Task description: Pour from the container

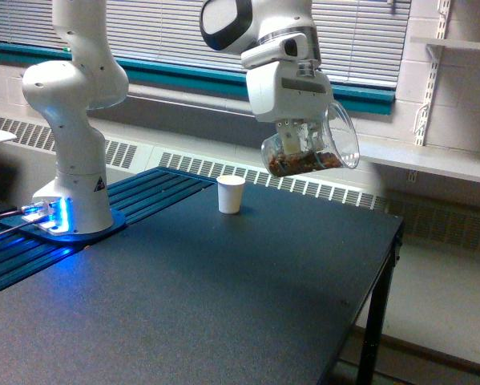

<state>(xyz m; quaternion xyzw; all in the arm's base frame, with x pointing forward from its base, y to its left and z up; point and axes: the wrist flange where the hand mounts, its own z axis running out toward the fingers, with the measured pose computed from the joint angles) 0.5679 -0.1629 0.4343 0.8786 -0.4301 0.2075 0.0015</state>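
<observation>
- While my gripper hangs high over the far side of the table, its fingers are clamped on the container, a clear plastic beaker.
- Container is tipped over, mouth toward the exterior view's right, base toward the left. Handle not clearly made out behind my fingers.
- Brown material lies along the container's lower wall, pooled on the downward side. Cannot tell what it is; looks granular or chunky.
- Container is in the air, touching nothing but my fingers, up and to the exterior view's right of the paper cup.
- Small white paper cup stands upright on the table, well apart from the container and lower. Plain, no print readable on it.
- Black table has a matte top; one leg shows at the exterior view's right edge.
- My base is seated at the exterior view's left on the table, glowing blue at the foot, with cables plugged in beside it.
- A small dark triangular mark sits on the base column; too small to read.
- No brand name or other writing is legible on my arm, the container or the cup.
- Behind: window blinds, a teal sill, a radiator grille along the wall, and a white shelf bracket at the exterior view's right.
</observation>
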